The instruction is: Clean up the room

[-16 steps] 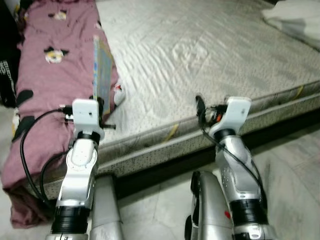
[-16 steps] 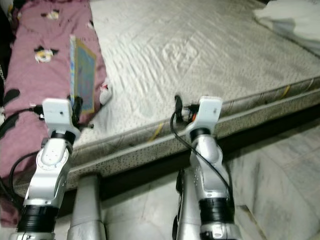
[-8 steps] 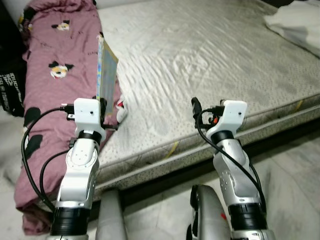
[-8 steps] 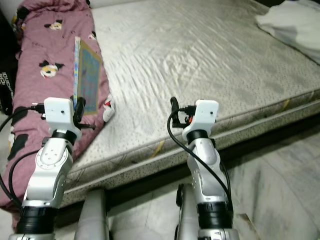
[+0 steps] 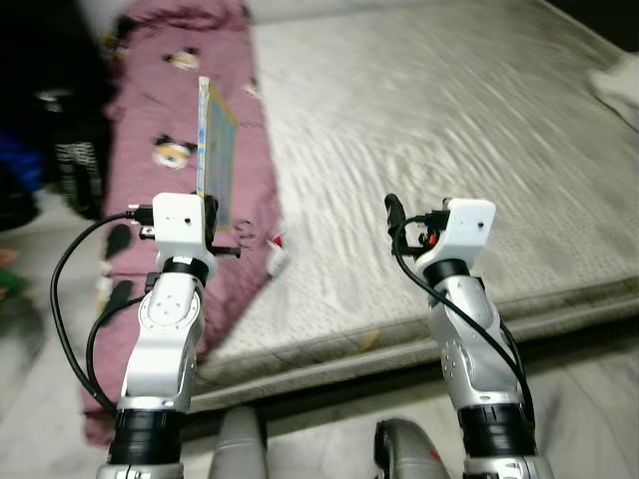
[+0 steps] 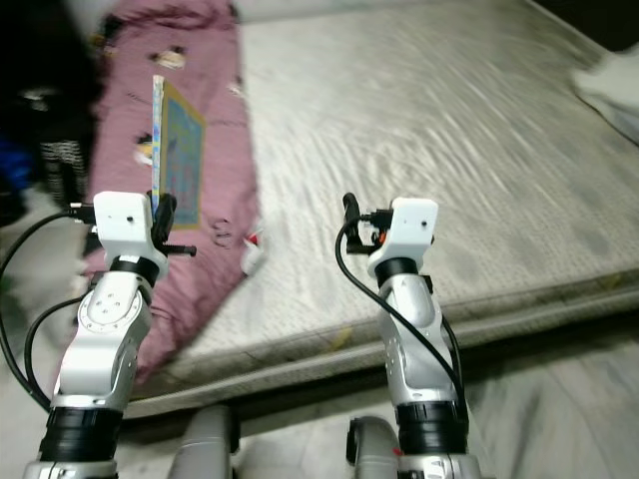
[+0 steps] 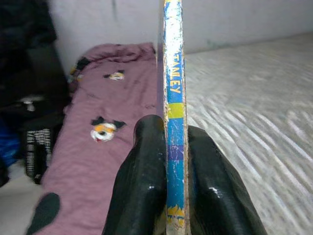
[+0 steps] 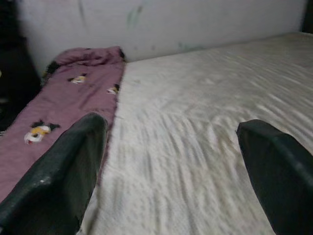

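Between left claw [image 7: 168,196] fingers, upright book [image 7: 173,98].

Motion blur smears the dark things [image 5: 60,170] left of the blanket [image 5: 190,100] beyond telling.

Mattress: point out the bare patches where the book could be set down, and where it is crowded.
The mattress is bare across its wide middle, from the maroon blanket to the white bedding at its far right edge. The left strip is crowded by the blanket. The left tool grips the book; the right tool is open.
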Motion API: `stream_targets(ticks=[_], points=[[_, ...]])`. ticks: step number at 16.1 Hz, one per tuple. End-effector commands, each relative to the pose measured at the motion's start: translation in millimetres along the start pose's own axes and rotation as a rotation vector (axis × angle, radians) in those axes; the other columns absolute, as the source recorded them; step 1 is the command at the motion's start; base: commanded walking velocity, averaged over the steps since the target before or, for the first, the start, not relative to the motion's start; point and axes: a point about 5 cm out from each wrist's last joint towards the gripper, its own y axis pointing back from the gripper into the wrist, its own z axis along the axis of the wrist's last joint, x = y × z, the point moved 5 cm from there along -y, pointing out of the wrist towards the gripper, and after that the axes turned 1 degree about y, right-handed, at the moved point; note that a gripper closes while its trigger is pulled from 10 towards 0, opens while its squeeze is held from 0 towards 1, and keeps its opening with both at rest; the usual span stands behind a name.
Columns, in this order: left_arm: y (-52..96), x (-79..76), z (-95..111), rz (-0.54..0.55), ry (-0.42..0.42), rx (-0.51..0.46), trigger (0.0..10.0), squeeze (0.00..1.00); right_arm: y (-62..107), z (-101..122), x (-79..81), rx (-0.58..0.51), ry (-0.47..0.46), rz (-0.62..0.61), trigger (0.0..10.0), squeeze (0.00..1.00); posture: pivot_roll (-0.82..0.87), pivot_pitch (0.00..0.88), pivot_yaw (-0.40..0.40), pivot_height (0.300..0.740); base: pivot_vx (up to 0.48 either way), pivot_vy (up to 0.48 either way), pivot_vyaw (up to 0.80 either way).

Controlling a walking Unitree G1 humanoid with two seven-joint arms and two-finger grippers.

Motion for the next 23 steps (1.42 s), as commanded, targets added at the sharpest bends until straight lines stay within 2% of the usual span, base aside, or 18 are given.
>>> stream_targets(ticks=[1, 5, 9, 17, 23], points=[[-1.9, 3.0, 12, 0.012, -0.017, -0.045, 10.0, 0.00, -1.4, 4, 3.7, -0.009, 0.003, 0.012, 10.0, 0.00, 0.05, 0.000, 0.027, 0.736, 0.000, 0.000, 0.00], [-1.9, 3.6, 11, 0.017, -0.052, -0.042, 10.0, 0.00, -0.8, 0, 1.9, 0.000, 0.011, 0.005, 10.0, 0.00, 0.05, 0.000, 0.028, 0.740, 0.000, 0.000, 0.00], [-1.8, -0.9, 11, 0.014, -0.039, -0.047, 10.0, 0.00, -0.9, -12, -4.8, 0.039, 0.033, -0.027, 10.0, 0.00, 0.05, 0.000, 0.027, 0.740, 0.000, 0.000, 0.00], [-1.3, -2.8, 15, -0.010, -0.031, -0.067, 10.0, 0.00, -4.6, -8, 0.2, 0.009, 0.055, -0.004, 10.0, 0.00, 0.05, 0.000, 0.022, 0.740, 0.000, 0.000, 0.00], [-1.2, -6.1, 15, -0.029, -0.007, -0.071, 10.0, 0.00, -6.0, -6, 1.9, 0.001, 0.074, 0.009, 10.0, 0.00, 0.05, 0.000, 0.019, 0.740, 0.000, -0.339, 0.00]])
